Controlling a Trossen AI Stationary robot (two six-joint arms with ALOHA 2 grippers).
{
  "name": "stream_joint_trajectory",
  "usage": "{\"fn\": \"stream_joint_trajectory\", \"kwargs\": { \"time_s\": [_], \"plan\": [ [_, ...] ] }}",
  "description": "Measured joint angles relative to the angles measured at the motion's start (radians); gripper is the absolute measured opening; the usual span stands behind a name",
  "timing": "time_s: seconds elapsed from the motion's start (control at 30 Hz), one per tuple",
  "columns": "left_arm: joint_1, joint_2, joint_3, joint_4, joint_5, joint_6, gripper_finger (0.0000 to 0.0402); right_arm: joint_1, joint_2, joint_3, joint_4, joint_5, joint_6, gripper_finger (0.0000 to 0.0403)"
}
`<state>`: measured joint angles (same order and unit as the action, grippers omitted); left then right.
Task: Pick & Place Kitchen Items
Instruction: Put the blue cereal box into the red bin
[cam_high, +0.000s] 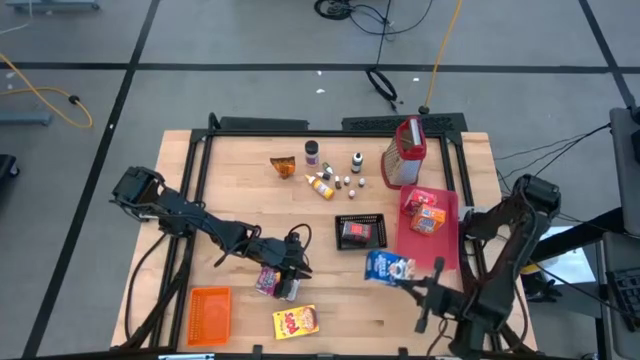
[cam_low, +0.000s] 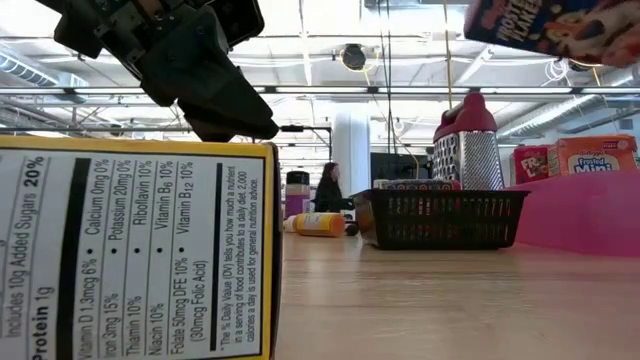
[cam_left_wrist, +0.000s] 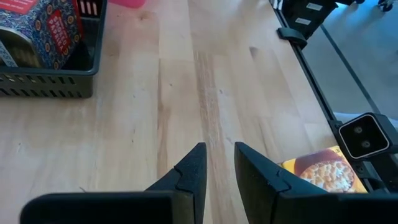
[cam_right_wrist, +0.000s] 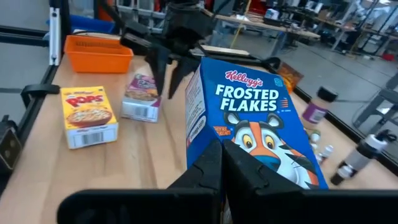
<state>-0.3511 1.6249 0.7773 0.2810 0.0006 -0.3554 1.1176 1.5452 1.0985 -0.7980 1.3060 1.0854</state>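
Because the blue Frosted Flakes box (cam_right_wrist: 255, 127) is pinched only at its lower edge by the right hand (cam_right_wrist: 222, 163), it could swing loose; the left hand (cam_left_wrist: 219, 168), narrowly parted, holds nothing above the counter (cam_left_wrist: 186, 93).

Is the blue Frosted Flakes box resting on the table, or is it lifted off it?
Lifted. The right gripper is shut on the Frosted Flakes box, and the low view shows the box high above the table.
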Motion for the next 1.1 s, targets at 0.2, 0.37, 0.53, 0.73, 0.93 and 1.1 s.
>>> {"fn": "stream_joint_trajectory", "kwargs": {
  "time_s": [0.2,0.37,0.53,0.73,0.93,1.1],
  "plan": [
    [0.0,0.0,0.0,0.0,0.0,-0.002,0.0081,0.031,0.0,0.0,-0.324,-0.004,0.35,0.0],
    [0.0,0.0,0.0,0.0,0.0,-0.001,0.0081,0.032,-0.001,-0.01,-0.558,-0.09,0.639,0.0],
    [0.0,0.0,0.0,0.0,-0.001,-0.001,0.0081,0.043,-0.001,-0.124,-0.538,-0.09,0.786,0.0],
    [0.0,0.0,0.0,0.0,-0.001,-0.001,0.0081,0.071,-0.001,-0.32,-0.431,0.042,0.978,0.0],
    [0.0,0.0,0.0,0.0,-0.001,0.0,0.0081,0.069,-0.001,-0.481,-0.301,0.088,1.119,0.0],
    [0.001,0.0,0.0,0.0,-0.002,0.002,0.0081,0.061,-0.001,-0.55,-0.183,0.161,1.102,0.0]
  ]
}}
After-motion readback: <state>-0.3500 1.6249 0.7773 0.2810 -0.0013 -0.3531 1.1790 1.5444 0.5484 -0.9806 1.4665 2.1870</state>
